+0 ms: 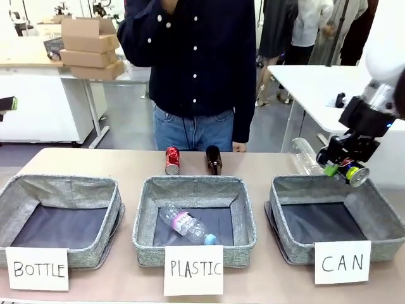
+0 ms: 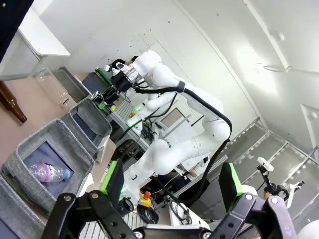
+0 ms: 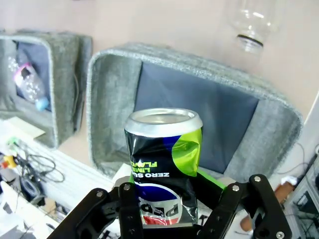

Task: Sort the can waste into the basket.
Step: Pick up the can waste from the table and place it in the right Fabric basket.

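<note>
Item: dented black-and-silver drink can (image 3: 162,149), clamped in my right gripper (image 1: 345,168) above the 1 o'clock rim of the grey fabric CAN basket (image 1: 297,250). I'd carry it toward 7 o'clock over the dark floor, lower, then release. Awaiting: shiny red can (image 1: 172,160), on the table at the basket's 10 o'clock. My left gripper (image 2: 172,183) is wide and empty.

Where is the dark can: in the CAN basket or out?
Out: the right gripper holds the dark can above the CAN basket's far rim.

Dark can (image 3: 163,159): lower end concealed between the fingers of the right gripper (image 3: 172,199). Clear bottle (image 3: 250,20) beyond the gripper: body cut off at the top edge, only neck and mouth visible.
</note>
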Controlling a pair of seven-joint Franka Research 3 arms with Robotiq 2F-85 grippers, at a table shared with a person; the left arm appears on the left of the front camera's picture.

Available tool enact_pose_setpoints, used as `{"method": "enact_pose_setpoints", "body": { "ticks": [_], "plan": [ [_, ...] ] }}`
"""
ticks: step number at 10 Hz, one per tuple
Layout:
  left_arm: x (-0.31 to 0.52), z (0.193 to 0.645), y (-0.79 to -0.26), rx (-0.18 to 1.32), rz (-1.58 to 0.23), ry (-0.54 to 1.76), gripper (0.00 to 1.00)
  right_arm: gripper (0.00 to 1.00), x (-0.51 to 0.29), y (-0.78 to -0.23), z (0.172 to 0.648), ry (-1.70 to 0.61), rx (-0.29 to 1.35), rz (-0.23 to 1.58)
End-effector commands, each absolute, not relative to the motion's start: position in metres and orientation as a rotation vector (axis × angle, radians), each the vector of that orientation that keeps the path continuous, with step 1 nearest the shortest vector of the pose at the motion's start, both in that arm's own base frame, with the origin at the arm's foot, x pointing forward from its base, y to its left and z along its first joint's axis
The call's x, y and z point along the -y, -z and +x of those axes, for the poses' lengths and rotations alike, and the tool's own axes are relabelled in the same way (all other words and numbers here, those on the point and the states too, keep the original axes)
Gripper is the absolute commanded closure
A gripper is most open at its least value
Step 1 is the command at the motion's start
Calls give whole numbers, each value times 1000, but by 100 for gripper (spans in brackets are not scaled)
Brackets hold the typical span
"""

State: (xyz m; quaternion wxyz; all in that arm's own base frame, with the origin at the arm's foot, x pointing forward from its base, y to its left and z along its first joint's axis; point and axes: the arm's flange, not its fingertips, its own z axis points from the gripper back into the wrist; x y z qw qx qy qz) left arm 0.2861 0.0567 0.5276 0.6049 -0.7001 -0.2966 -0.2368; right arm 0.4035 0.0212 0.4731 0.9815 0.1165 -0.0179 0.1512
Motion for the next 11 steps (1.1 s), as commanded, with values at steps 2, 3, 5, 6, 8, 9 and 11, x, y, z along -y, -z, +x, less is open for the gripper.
{"method": "enact_pose_setpoints", "body": {
  "ticks": [2, 3, 5, 6, 8, 9, 11],
  "plan": [
    [-55, 286, -530, 713, -1635, 563, 0, 27, -19, -474, 410, -335, 44, 274],
    [-55, 286, -530, 713, -1635, 563, 0, 3, -19, -474, 411, -334, 41, 280],
    [-55, 286, -530, 713, -1635, 563, 0, 0, -19, -475, 413, -342, 43, 282],
    [-55, 286, -530, 713, -1635, 563, 0, 0, -18, -475, 416, -359, 41, 308],
    [-55, 286, -530, 713, -1635, 563, 0, 0, -20, -476, 418, -361, 36, 301],
    [-55, 286, -530, 713, -1635, 563, 0, 0, -21, -477, 419, -362, 36, 303],
    [-55, 286, -530, 713, -1635, 563, 0, 0, -22, -481, 419, -371, 45, 357]
  ]
}}
